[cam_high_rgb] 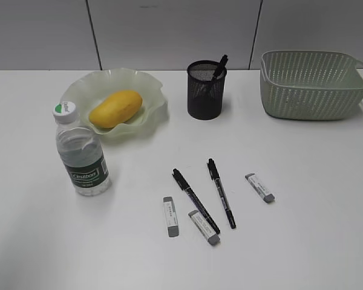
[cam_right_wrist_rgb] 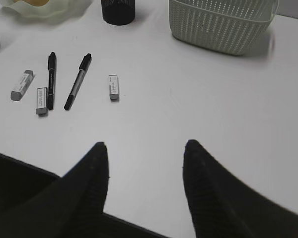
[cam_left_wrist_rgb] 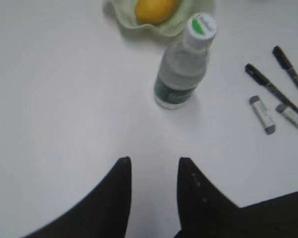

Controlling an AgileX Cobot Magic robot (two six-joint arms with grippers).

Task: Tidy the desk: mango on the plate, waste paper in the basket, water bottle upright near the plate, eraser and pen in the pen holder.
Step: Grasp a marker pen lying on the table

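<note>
The mango [cam_high_rgb: 115, 108] lies on the pale green plate [cam_high_rgb: 152, 90] at the back left. The water bottle [cam_high_rgb: 80, 154] stands upright in front of the plate. The black pen holder [cam_high_rgb: 206, 90] has one pen [cam_high_rgb: 219, 67] in it. Two black pens [cam_high_rgb: 195, 200] [cam_high_rgb: 221, 192] and three grey-white erasers [cam_high_rgb: 170, 215] [cam_high_rgb: 204, 227] [cam_high_rgb: 259, 187] lie on the desk [cam_high_rgb: 314, 229]. The basket [cam_high_rgb: 314, 84] stands at the back right. No waste paper shows. My left gripper [cam_left_wrist_rgb: 154, 161] is open and empty, short of the bottle [cam_left_wrist_rgb: 183, 69]. My right gripper [cam_right_wrist_rgb: 145, 147] is open and empty, short of the erasers [cam_right_wrist_rgb: 113, 87].
A grey panelled wall [cam_high_rgb: 169, 30] runs behind the desk. Neither arm shows in the exterior view. Bare white tabletop lies between both grippers and the objects.
</note>
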